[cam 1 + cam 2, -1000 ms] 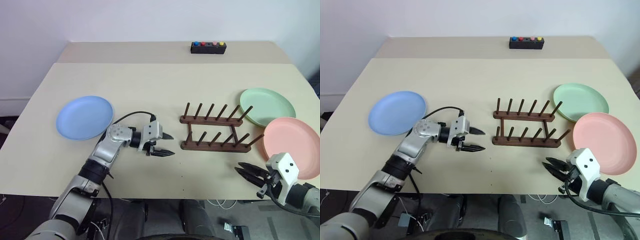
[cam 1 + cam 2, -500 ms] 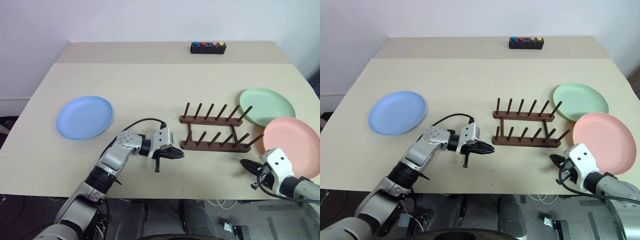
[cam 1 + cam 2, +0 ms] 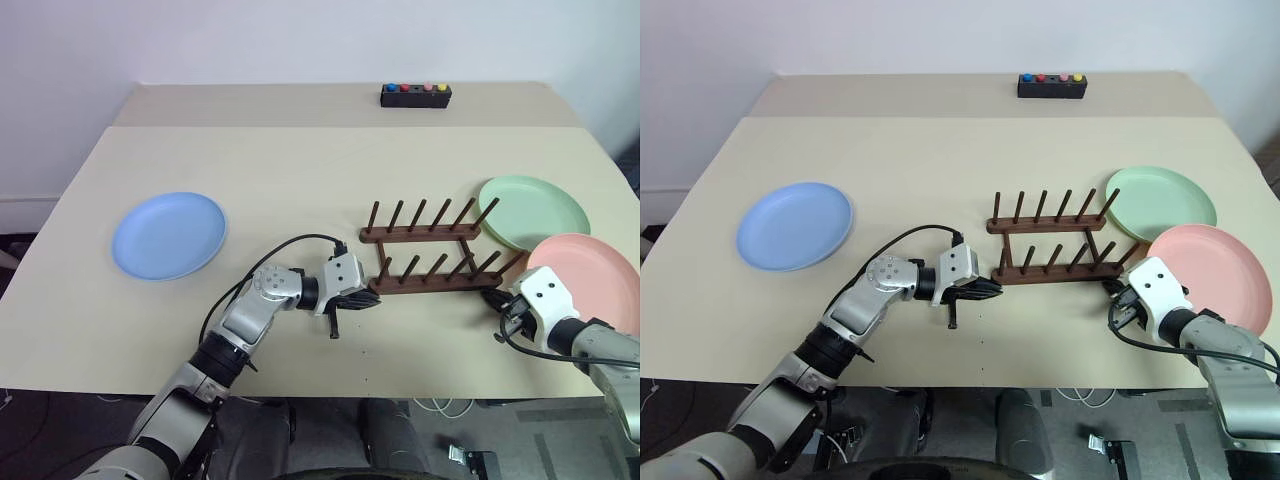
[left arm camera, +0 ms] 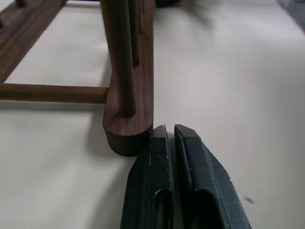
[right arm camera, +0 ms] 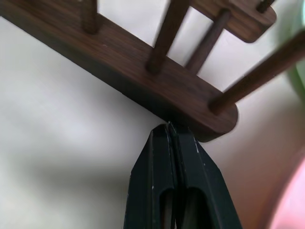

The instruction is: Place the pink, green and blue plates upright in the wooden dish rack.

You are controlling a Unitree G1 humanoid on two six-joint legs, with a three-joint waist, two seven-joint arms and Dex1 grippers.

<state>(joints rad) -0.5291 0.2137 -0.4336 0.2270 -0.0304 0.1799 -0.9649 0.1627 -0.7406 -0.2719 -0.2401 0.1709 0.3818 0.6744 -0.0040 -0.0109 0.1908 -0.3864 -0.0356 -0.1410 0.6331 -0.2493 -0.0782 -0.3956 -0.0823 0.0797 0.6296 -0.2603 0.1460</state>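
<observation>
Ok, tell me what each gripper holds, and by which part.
Nothing. Left gripper and right gripper are both shut, tips against opposite ends of the rack's near rail.

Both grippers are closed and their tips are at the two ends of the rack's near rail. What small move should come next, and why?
Probably a gentle push away from the robot with both tips together. The left gripper and the right gripper, both shut, press the two ends of the wooden dish rack near rail, so they look set to nudge it. The pink plate and green plate crowd its right end; push slowly.
</observation>
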